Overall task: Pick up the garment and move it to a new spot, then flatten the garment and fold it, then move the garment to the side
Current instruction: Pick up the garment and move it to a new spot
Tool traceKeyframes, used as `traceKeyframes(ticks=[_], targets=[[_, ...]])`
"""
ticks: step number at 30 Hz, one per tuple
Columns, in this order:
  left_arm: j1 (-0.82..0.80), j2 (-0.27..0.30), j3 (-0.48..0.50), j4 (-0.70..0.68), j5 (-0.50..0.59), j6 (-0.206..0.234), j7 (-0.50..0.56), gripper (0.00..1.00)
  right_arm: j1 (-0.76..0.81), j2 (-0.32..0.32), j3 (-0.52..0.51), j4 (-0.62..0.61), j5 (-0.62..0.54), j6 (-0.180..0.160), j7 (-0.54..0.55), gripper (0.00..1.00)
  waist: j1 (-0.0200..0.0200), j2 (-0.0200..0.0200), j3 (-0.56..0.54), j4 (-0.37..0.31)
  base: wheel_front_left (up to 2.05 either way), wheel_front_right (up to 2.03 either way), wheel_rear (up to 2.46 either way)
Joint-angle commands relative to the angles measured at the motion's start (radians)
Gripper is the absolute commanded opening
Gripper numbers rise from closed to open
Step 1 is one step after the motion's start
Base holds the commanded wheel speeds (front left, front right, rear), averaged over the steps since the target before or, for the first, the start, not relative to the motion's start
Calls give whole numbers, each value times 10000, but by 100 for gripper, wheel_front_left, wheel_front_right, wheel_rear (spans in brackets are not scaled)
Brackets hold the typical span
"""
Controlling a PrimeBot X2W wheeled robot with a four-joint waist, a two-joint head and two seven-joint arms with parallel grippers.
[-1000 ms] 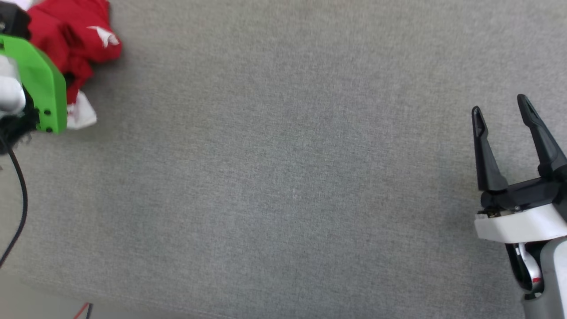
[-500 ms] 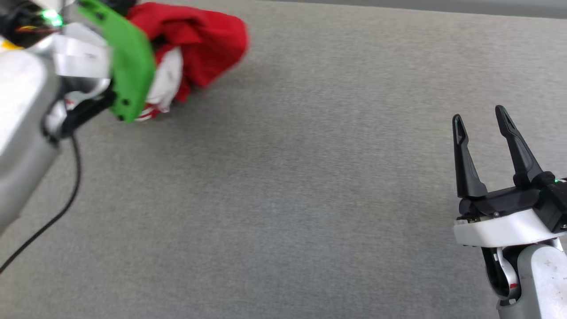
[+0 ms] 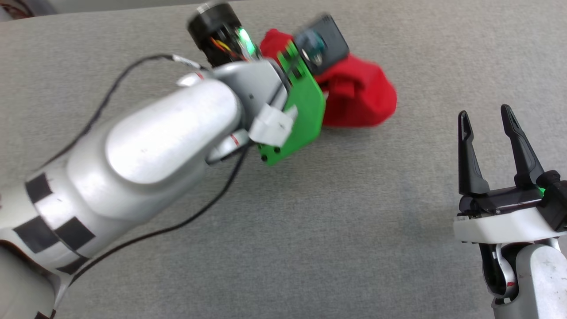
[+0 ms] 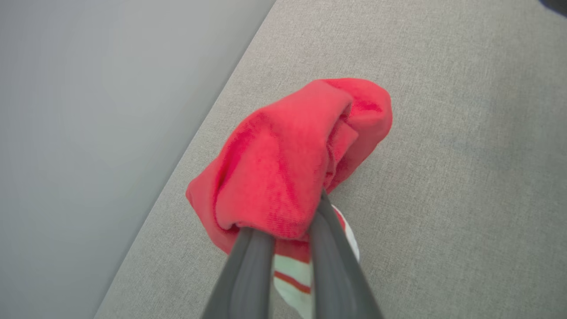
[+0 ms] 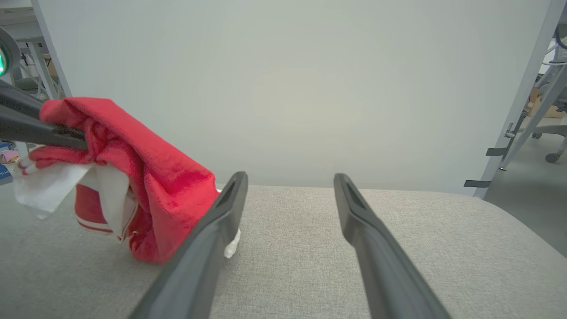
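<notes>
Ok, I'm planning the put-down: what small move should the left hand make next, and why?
Probably lower the left hand and lay the jersey on the grey surface near the open right hand. The jersey hangs bunched from the shut hand, and it cannot be flattened until it lies down.

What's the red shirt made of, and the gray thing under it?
The red garment looks like soft, matte knit cloth: slightly fuzzy surface, floppy folds. The gray surface seems to be a coarse woven fabric covering, matte; its weave shows.
</notes>
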Motion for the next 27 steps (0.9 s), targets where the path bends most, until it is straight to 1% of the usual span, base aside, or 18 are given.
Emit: traceKeyframes(ticks=[1, 5, 8, 13, 15, 17, 18, 19, 21, 23, 27], targets=[[-43, -15, -227, 122, -104, -17, -85, 0, -7, 36, -28, 12, 32, -6, -90, 100, 1, -1, 264, -350, 0, 0, 0], [645, 12, -763, 505, -234, -17, -153, 0, 41, 79, -84, 57, 8, -6, -90, 100, 1, -1, 322, -237, 0, 0, 0], [1484, 90, -846, 824, -137, -17, -137, 0, 36, 90, -93, 112, -15, -6, -90, 100, 1, -1, 308, -120, 0, 0, 0], [3343, 108, -861, 1027, 373, -17, 395, 0, -1, 36, -66, 183, -34, -6, -90, 100, 1, -1, 215, 24, 0, 0, 0], [3808, 78, -862, 1112, 283, -17, 370, 0, 56, -20, -44, 195, -40, -6, -90, 100, 1, -1, 127, 109, 0, 0, 0], [3979, 28, -863, 1251, 269, -17, 23, 0, 137, -70, -47, 219, -50, -6, -90, 100, 1, -1, 2, 216, 0, 0, 0], [3980, 4, -863, 1333, 302, -17, -261, 29, 180, -94, -37, 238, -53, -6, -90, 100, 1, -1, -69, 259, 0, 0, 0], [3951, -22, -841, 1454, 379, -17, -730, 100, 228, -128, -15, 265, -59, -6, -90, 100, 1, -1, -174, 306, 0, 0, 0], [3958, -100, -682, 1689, 443, -16, -1573, 100, 327, -169, -8, 300, -62, -6, -90, 100, 1, -1, -417, 394, 0, 0, 0], [3976, -160, -510, 1777, 643, 99, -2354, 100, 454, -197, -35, 325, -64, -6, -90, 100, 1, -1, -671, 486, 0, 0, 0], [4403, -217, -58, 1563, 743, 663, -3800, 100, 840, -252, -124, 366, -81, -6, -90, 100, 1, -1, -1291, 747, 0, 0, 0]])
